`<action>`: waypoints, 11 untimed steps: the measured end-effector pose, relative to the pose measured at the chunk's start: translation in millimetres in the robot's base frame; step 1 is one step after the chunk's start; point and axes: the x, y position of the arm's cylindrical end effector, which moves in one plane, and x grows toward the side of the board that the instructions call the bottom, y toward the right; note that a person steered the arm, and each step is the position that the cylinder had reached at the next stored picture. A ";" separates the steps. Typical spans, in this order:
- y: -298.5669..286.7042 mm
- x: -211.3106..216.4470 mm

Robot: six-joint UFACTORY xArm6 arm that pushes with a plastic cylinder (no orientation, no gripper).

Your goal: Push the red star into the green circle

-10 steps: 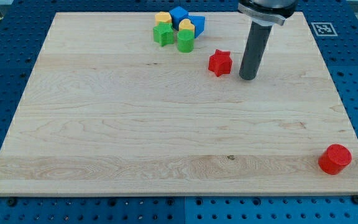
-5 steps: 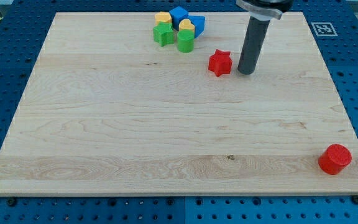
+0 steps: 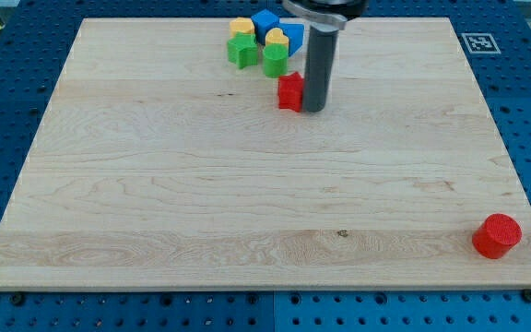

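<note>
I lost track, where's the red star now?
Near the view's top centre, the red star sits just below the green circle, with my tip against its right side.

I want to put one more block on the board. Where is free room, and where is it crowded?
Free: the wood between the red star and the red cylinder, and the view's left half. Crowded: the top, where my tip touches the star below the green circle.

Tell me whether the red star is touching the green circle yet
Not yet. The red star sits just below the green circle with a sliver of board between them; my tip presses its right side.
</note>
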 end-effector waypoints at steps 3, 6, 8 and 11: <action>-49.0 -5.7; -61.7 -25.1; -61.7 -8.6; -31.6 -11.0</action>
